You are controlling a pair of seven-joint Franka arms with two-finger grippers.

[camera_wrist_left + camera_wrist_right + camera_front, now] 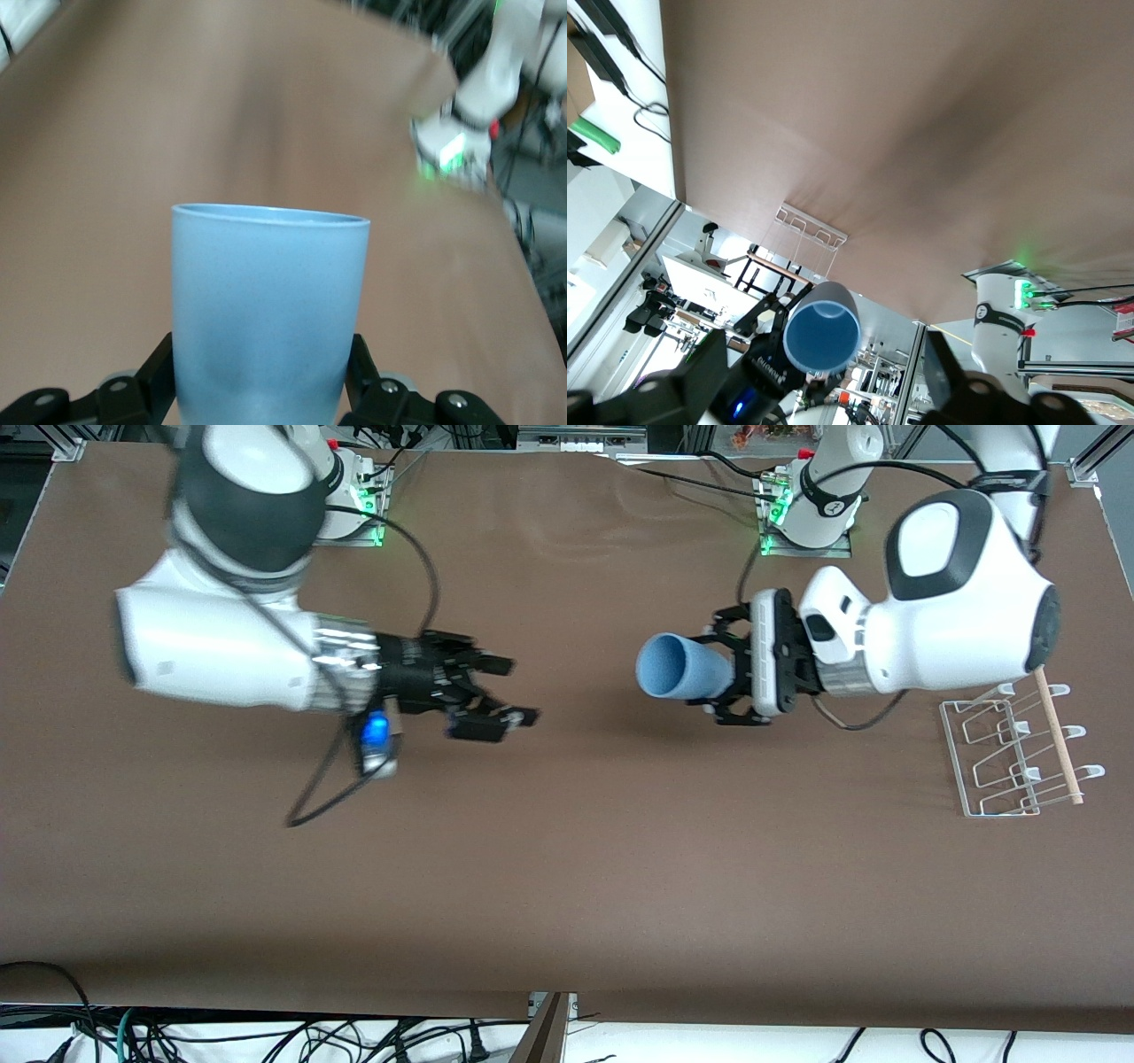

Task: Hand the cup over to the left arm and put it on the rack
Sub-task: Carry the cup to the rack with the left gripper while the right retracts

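Observation:
The light-blue cup point(682, 669) is held tilted in the air over the middle of the table, its open mouth toward the right arm. My left gripper point(722, 675) is shut on its narrow base; in the left wrist view the cup point(270, 310) sits between the two black fingers point(152, 376). My right gripper point(520, 689) is open and empty, in the air a short gap from the cup's mouth. The right wrist view looks into the cup point(822, 338) between its own spread fingers point(709, 363). The white wire rack point(1010, 748) with its wooden rod point(1059, 735) stands at the left arm's end of the table.
The brown table point(567, 868) carries only the rack. Both arm bases with green lights point(771, 522) stand along the edge farthest from the front camera. A black cable point(319, 802) hangs from the right wrist. The rack also shows in the right wrist view point(811, 226).

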